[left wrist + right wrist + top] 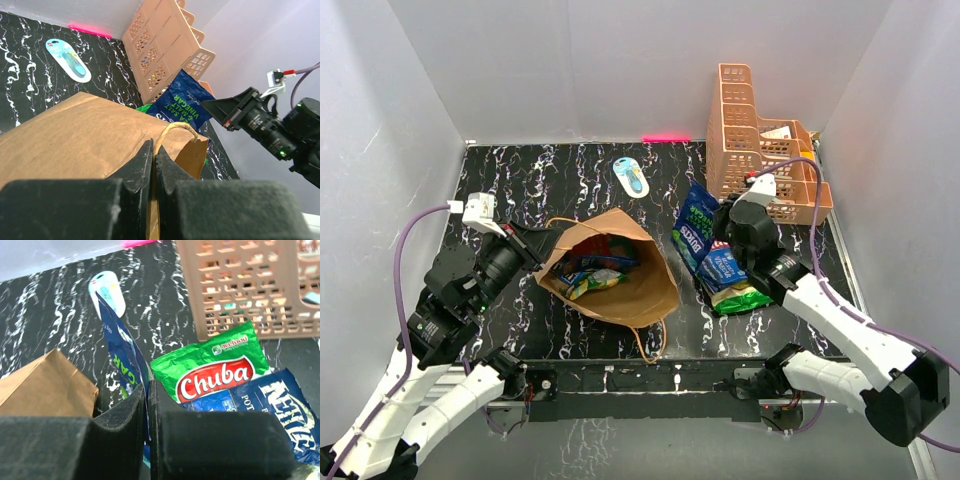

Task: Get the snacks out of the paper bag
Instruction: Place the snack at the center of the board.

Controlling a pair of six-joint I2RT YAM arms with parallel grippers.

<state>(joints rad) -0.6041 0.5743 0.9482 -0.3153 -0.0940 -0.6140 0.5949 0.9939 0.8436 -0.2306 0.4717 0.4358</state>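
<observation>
Both clamped: left claw [154,151] on paper bag [75,130], right claw [147,390] on blue packet [120,355] beside basket [240,285]; only overhead shows packets [592,272] inside.

Free room vs. blockers on tabletop [510,185]
Back-left tabletop bare, open approach. Paper bag [630,285] fills centre, mouth open upward w/ packets [590,272] inside; left hand [535,243] pinches its handle. Right side crowded: packet pile [730,275], right hand [717,232] clamped on blue salt & vinegar packet [693,222], orange lattice basket [760,140] just behind. Blue-white oval item [631,177] lies in back-centre gap.
</observation>
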